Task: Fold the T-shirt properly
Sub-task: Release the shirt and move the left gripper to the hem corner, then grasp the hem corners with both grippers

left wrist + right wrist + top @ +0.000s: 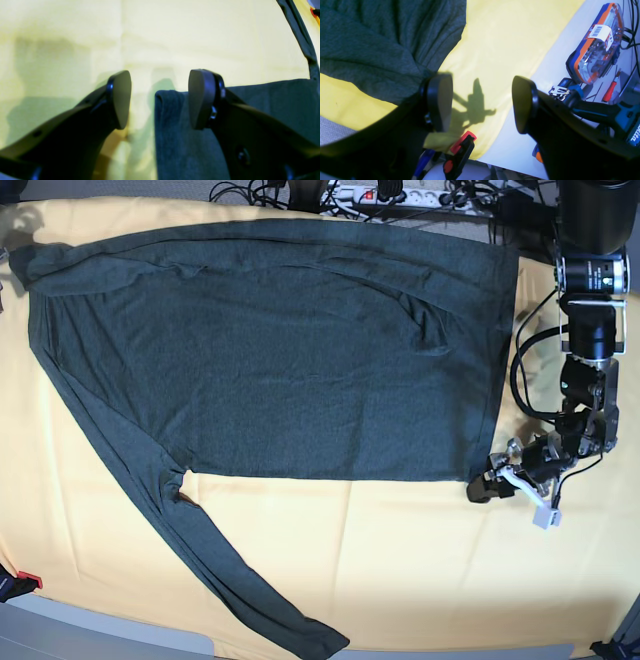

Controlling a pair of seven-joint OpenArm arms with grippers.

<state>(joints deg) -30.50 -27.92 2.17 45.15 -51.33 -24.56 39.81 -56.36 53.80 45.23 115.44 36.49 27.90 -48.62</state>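
Note:
The dark teal-grey T-shirt [300, 350] lies spread flat on the yellow-covered table, with one long sleeve [230, 580] trailing toward the front edge. My left gripper [490, 485] hovers at the shirt's lower right corner. In the left wrist view the left gripper [160, 100] is open, and the shirt's hem corner [170, 130] lies between and under its fingers, ungripped. My right gripper [481, 103] is open over the yellow cloth, its one finger [440, 102] beside the edge of the T-shirt [375, 40]. The right gripper is outside the base view.
A yellow cloth [400, 560] covers the table. A red clamp [460, 150] pins its edge below the right gripper. A tool case [597, 42], a screwdriver [610, 90] and a teal drill [615, 115] lie on the white surface beyond. A power strip [400, 195] and cables run along the back.

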